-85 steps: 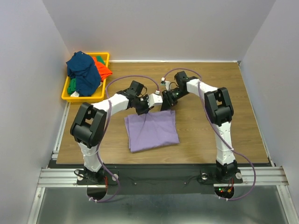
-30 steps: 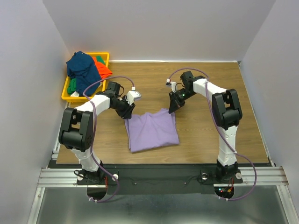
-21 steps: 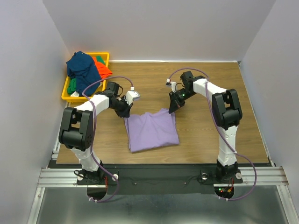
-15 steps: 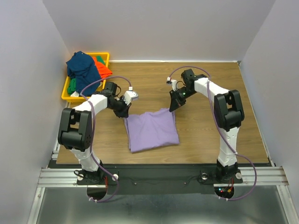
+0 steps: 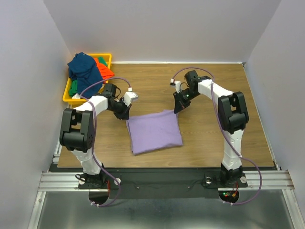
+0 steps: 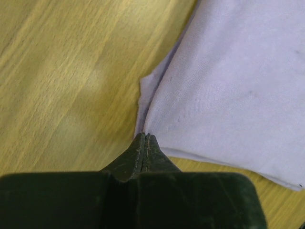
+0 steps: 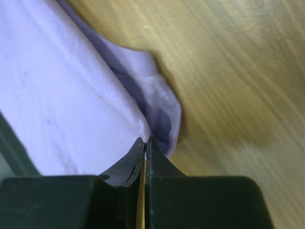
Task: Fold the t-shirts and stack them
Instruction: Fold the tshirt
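Lavender t-shirt (image 5: 155, 132): folded flat at the middle of the table (image 5: 214, 138), its far edge straight between both grippers.
Left gripper (image 6: 144, 139): fingers pressed together, pinching the shirt's 10 o'clock corner. Only the wrist view shows the pinch.
Right gripper (image 7: 144, 144): fingers nearly touching, nipping the layered 1 o'clock corner.
Yellow bin (image 5: 68, 98): at the table's 10 o'clock, top view only, heaped with navy shirt (image 5: 85, 71), orange-red shirt (image 5: 104, 68) and green shirt (image 5: 73, 89).
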Tool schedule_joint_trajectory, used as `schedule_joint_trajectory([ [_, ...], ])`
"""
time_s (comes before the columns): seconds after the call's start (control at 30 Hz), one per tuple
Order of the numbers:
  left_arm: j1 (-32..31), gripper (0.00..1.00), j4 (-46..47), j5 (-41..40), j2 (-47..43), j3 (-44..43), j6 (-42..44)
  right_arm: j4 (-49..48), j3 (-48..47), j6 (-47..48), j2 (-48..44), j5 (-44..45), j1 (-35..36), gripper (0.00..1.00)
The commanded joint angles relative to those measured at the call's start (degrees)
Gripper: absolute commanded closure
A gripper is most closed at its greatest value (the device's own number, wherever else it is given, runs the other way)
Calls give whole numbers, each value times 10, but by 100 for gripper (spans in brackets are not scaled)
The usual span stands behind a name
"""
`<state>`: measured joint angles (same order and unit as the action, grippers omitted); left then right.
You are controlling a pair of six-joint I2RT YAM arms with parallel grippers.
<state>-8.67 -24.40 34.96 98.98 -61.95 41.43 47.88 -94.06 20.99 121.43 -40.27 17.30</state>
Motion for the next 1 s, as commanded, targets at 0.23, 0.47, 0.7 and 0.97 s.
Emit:
schedule_joint_trajectory([
  [0.23,4,100,59,-85,89,-69,-62,-61,-40,-37,62,112,-6,100],
  [0.47,4,100,51,-66,112,-137,-98,-89,-65,-61,56,177,-22,99],
  [0.7,13,54,59,-42,10,-133,-129,-87,-101,-126,-25,189,-25,45],
  [0.97,35,4,151,-10,-214,-44,-221,-116,17,-207,-167,137,27,13],
])
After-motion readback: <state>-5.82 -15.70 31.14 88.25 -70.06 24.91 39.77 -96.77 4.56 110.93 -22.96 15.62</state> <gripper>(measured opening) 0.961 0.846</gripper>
